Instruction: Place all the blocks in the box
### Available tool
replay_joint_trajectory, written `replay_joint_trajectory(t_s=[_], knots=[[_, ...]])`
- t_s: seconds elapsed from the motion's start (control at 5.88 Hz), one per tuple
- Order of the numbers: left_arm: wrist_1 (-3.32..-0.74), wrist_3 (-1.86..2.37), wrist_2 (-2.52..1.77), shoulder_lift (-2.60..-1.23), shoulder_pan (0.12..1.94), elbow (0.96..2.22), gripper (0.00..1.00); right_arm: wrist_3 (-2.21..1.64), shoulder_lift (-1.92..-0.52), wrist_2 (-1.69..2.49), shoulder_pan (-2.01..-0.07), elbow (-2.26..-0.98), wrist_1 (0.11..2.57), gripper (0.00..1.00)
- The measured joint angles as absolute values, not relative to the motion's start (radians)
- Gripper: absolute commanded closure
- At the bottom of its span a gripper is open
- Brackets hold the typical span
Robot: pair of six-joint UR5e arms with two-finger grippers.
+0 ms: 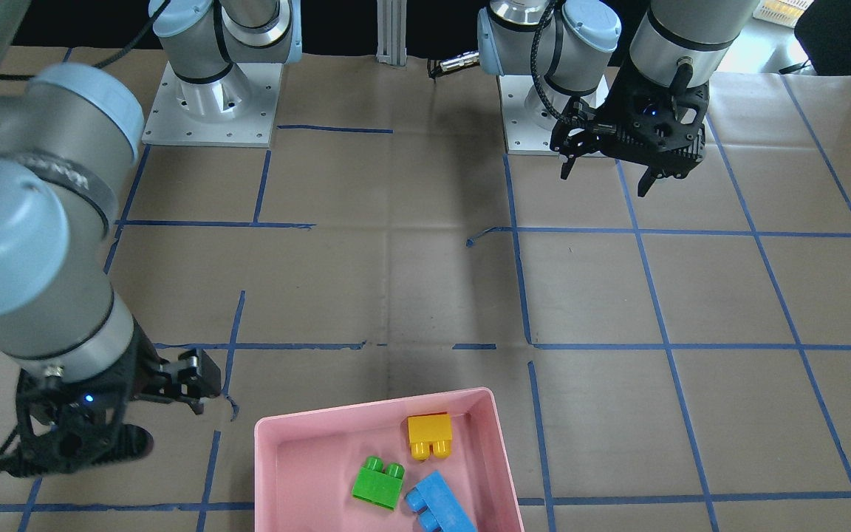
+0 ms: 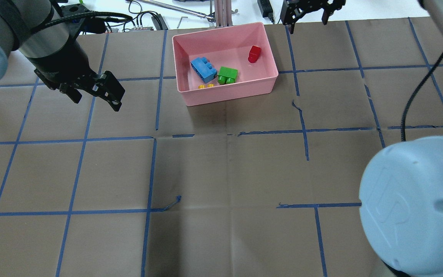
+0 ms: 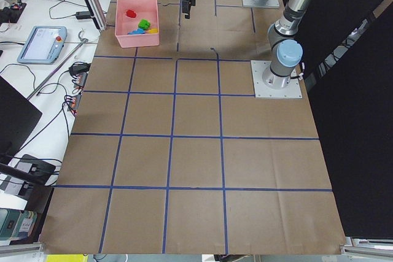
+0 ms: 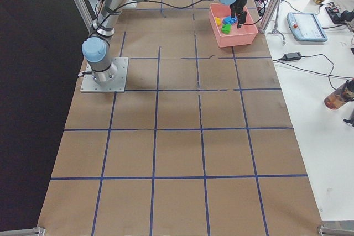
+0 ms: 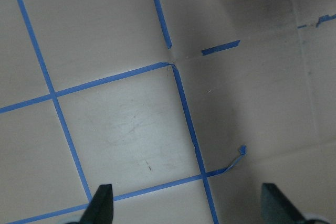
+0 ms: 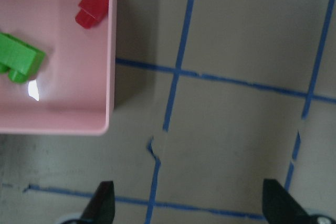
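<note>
The pink box [image 2: 229,93] stands at the far middle of the table. In it lie the light-blue block [image 2: 203,69], the green block [image 2: 227,74], the red block [image 2: 254,53] and the yellow block [image 2: 206,86], which is mostly hidden behind the near wall. The front view shows the yellow block [image 1: 429,436], the green block [image 1: 377,482] and the blue block [image 1: 440,506]. My left gripper [image 2: 95,100] is open and empty, left of the box. My right gripper [image 2: 305,19] is open and empty, just beyond the box's far right corner. The right wrist view shows the red block [image 6: 93,6] and the green block [image 6: 18,59].
Brown paper with a blue tape grid [image 2: 152,173] covers the table. Cables and tools [image 2: 144,23] lie beyond the far edge, with a metal post [image 2: 221,11] behind the box. The right arm's elbow [image 2: 413,207] fills the near right corner.
</note>
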State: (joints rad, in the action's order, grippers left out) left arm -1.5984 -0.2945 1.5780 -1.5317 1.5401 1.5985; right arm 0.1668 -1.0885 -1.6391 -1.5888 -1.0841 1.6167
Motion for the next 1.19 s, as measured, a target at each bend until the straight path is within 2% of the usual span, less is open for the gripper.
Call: replay_joint_trajectory(t_s=[0.51,0.68,1.19], knots=[[-1.598,-0.294,1.578,-1.531,1.54,1.598,0.0,-0.026,-1.443,-1.632,-1.568,-1.403,1.505,0.01],[-1.598,-0.294,1.578,-1.53,1.54,1.599,0.0,-0.069,-1.519,-1.617,-1.578,-1.477,1.506,0.01],[-1.599,-0.293,1.576,-1.53,1.542,1.599,0.0,-0.104,-1.565,-1.586,-1.615,-1.522,1.508,0.01]])
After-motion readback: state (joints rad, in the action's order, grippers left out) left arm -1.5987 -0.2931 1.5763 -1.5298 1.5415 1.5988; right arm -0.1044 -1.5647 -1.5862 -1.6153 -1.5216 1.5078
